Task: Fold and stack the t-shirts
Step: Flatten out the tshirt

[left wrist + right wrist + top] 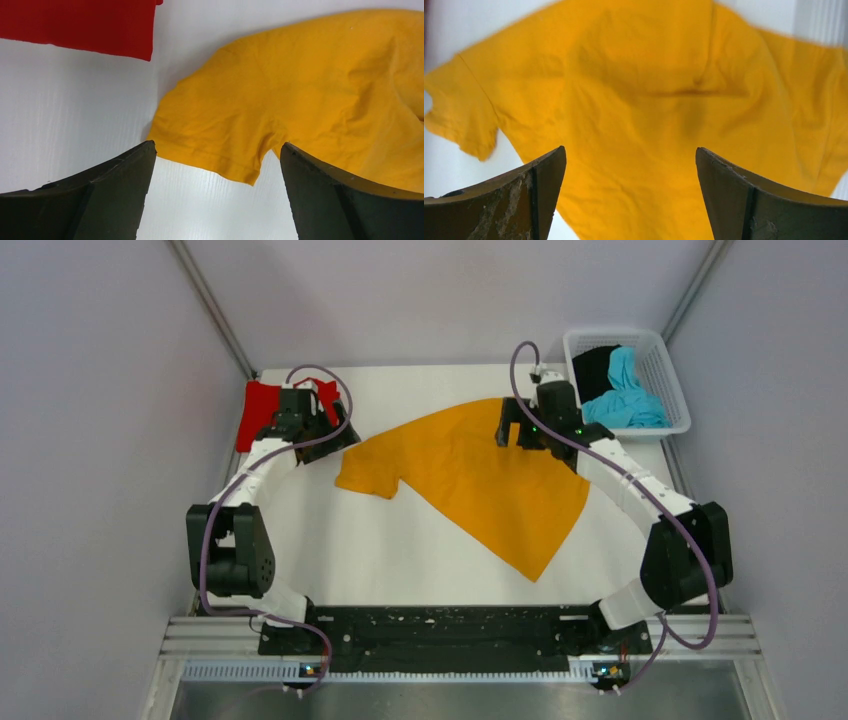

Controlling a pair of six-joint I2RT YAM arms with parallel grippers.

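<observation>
Left gripper (217, 147) is hanging with both jaws spread wide, gripping nothing at all. It's sitting above the sleeve end of the orange-yellow t-shirt (470, 480), with white table (400, 560) showing under the hem. Right gripper (630, 150) is doing the same thing: jaws wide apart, nothing pinched, looking down at the shirt's body. The orange-yellow tee is lying spread out on a slant across the middle of the table, one sleeve pointing toward the left arm, a few wrinkles sitting in it. The red t-shirt (262, 412) is lying flat at the far left corner, partly hidden behind the left arm. Over in the far right corner, the white basket (680, 405) is holding the cyan-blue t-shirt (625, 390) and the black t-shirt (595, 368), bunched up together.
</observation>
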